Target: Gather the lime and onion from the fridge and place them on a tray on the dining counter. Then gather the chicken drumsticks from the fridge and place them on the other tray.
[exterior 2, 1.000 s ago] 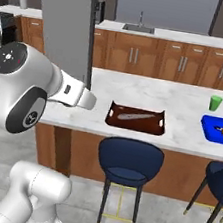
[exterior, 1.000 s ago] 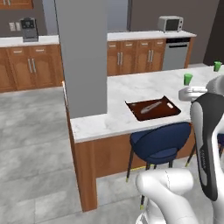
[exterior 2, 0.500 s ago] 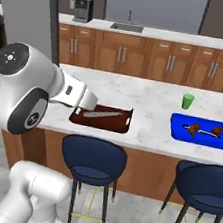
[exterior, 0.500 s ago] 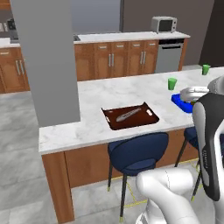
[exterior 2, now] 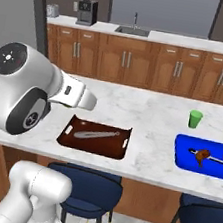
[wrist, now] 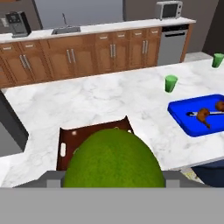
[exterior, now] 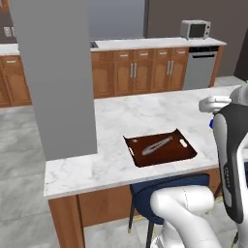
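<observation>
Since the earlier frames the base has driven on along the long white-grey marble dining counter (exterior 2: pixel 148 119), so the whole scene has shifted in both base views; the things on the counter have not moved. At present the two-finger gripper (wrist: pixel 114 175) is clamped around the round bright-green lime (wrist: pixel 114 162), a dull, finely pitted ball that looms large at the bottom of the hand view, above the near end of the dark reddish-brown rectangular tray (exterior 2: pixel 96 137). That tray carries only a grey utensil (exterior 2: pixel 97 133); lime and onion both remain to be placed. Brown chicken drumsticks (exterior 2: pixel 202 155) already lie on the bright blue rectangular tray (exterior 2: pixel 185 157), beside a small green cup (exterior 2: pixel 196 119)
</observation>
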{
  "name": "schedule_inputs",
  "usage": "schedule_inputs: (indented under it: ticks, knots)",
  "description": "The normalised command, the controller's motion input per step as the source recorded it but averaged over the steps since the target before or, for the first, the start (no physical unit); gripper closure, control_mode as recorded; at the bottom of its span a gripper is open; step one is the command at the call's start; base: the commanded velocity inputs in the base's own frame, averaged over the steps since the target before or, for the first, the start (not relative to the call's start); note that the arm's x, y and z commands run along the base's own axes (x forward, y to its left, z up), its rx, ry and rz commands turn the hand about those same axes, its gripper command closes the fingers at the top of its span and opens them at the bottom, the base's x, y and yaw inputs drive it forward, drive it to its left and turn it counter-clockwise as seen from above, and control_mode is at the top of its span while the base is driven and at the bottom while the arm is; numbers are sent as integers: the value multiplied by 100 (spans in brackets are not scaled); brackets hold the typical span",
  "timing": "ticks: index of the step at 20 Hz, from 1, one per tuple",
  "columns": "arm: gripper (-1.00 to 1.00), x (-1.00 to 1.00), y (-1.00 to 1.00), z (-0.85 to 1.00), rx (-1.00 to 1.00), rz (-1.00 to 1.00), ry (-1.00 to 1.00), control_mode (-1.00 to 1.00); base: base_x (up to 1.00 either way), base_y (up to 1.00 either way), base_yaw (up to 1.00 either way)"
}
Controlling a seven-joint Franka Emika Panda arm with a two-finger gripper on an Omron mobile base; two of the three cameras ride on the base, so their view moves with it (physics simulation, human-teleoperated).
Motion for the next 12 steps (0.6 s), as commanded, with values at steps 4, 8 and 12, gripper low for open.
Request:
schedule_inputs:
  ticks: [4,8,12]
  knots:
    - [100,0,0,0,0,0,0,100,78,-10,16]
    - [100,0,0,0,0,0,0,100,62,-16,14]
    - [100,31,-2,-9,0,4,4,-100,26,-8,6]
